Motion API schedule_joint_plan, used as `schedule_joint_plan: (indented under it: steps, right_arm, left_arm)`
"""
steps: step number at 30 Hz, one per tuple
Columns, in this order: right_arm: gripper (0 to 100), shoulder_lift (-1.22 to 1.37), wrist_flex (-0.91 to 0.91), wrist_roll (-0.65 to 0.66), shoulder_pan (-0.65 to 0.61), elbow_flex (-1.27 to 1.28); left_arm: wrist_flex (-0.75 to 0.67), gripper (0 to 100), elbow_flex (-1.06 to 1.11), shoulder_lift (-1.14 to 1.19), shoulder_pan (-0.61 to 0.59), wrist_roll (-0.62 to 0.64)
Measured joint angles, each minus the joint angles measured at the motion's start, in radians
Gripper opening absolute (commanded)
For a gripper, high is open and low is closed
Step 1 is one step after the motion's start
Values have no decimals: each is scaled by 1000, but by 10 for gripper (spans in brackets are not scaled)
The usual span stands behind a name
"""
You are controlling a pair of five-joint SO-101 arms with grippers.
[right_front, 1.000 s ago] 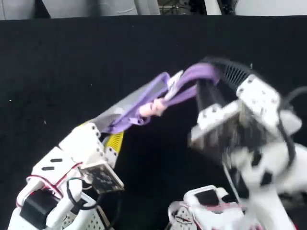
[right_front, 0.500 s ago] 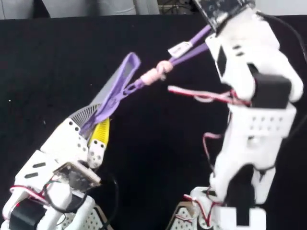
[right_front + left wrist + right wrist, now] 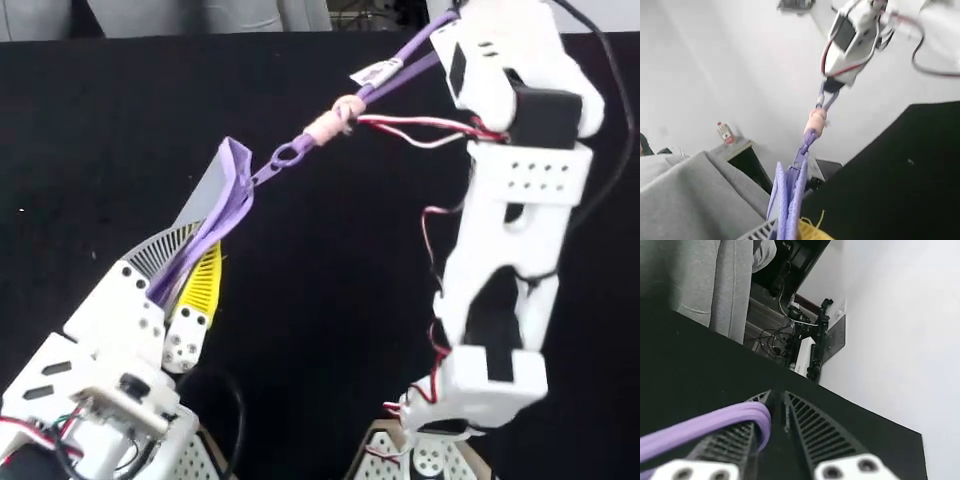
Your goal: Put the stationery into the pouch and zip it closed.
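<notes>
Above the worktop (image 3: pixel 100 120), your pouch (image 3: pixel 215 200) hangs stretched between both arms. The left gripper (image 3: pixel 190 255) has its jaws clamped on the pouch's end, and the right gripper (image 3: pixel 777 396) has its jaws pinching the strap (image 3: pixel 400 62). You're zipping, I judge; next, pull steadily along the zip.

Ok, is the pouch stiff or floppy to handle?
Probably floppy: the pouch bends into a fold between the left gripper and the strap pulled taut by the right gripper. Likely light, since that thin strap helps hold it up.
</notes>
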Motion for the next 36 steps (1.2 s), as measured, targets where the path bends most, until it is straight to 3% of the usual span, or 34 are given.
schedule_joint_plan:
  steps: [16, 19, 23, 31, 36]
  right_arm:
    - [11, 462, 0, 0, -8, -387]
    - [11, 557, 0, 43, -32, -428]
    - [11, 721, 11, 110, -17, -434]
    - [11, 733, 106, 181, -78, -499]
    - [11, 732, 163, 74, -87, -677]
  left_arm:
    - [9, 27, -120, 18, 0, 37]
    - [6, 27, -124, 20, 0, 44]
    - [-81, 27, -284, -15, -11, 75]
    - [-89, 27, -275, 9, -11, 84]
    - [-32, 55, -273, 72, -11, 84]
